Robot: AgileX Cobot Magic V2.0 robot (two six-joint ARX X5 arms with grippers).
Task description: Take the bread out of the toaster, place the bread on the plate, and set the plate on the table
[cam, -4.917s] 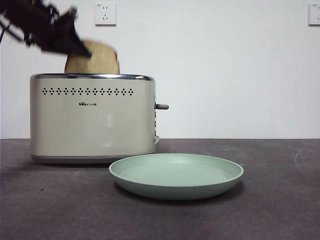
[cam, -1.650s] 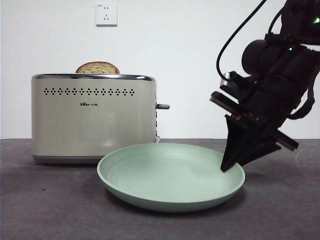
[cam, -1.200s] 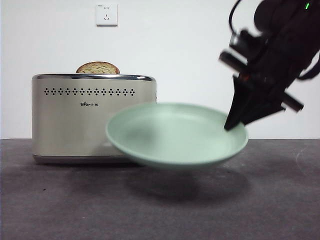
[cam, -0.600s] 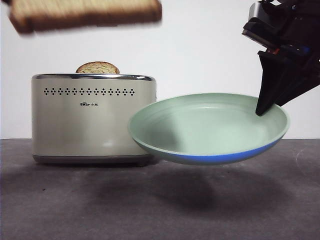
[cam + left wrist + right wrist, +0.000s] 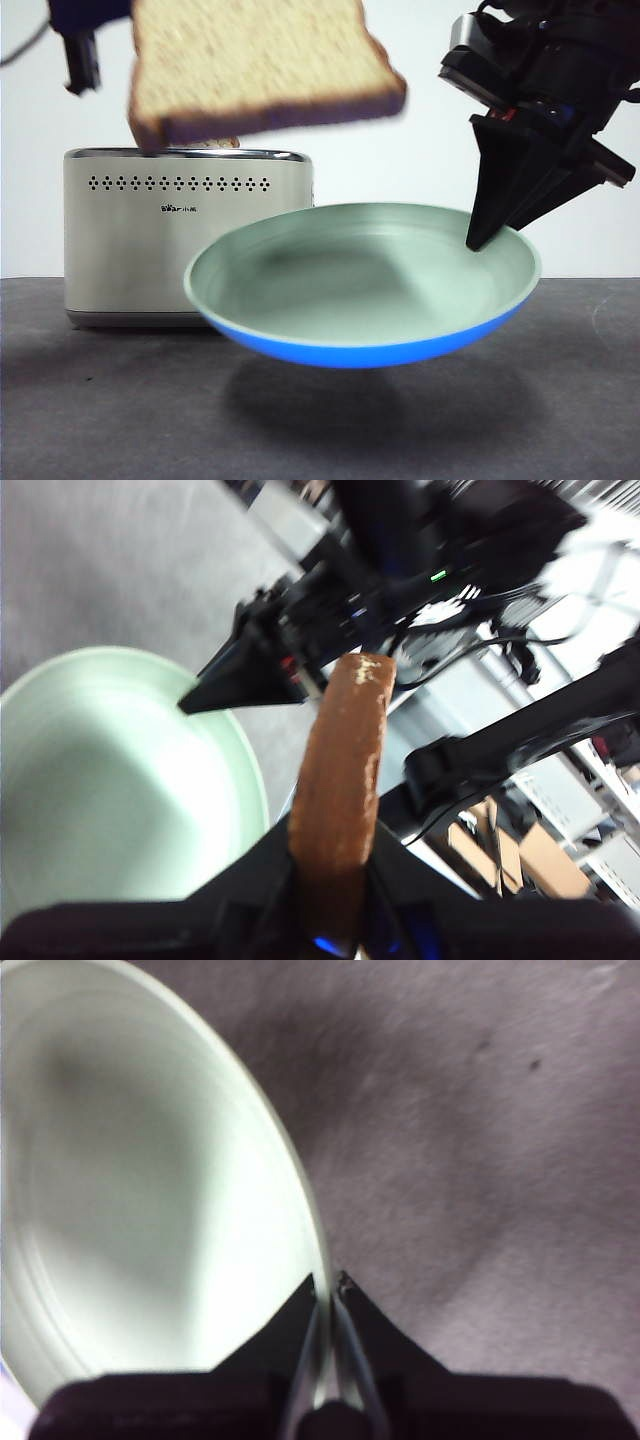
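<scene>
The bread (image 5: 255,65) hangs tilted above the plate, held in my left gripper (image 5: 330,880), which is shut on its crust edge (image 5: 340,780). The mint-green plate (image 5: 360,285) is off the table, tilted, held at its right rim by my right gripper (image 5: 480,235), which is shut on the rim (image 5: 325,1310). The plate also shows in the left wrist view (image 5: 110,790). The cream toaster (image 5: 185,235) stands at the back left on the dark grey table (image 5: 100,410). The second, browner slice is almost hidden behind the bread.
A dark part of the left arm (image 5: 80,45) shows at the top left. The plate's shadow (image 5: 370,395) lies on the table under it. A white wall is behind.
The bread has come down and right, over the plate. The plate has moved left and tilted more toward the camera, still off the table.
</scene>
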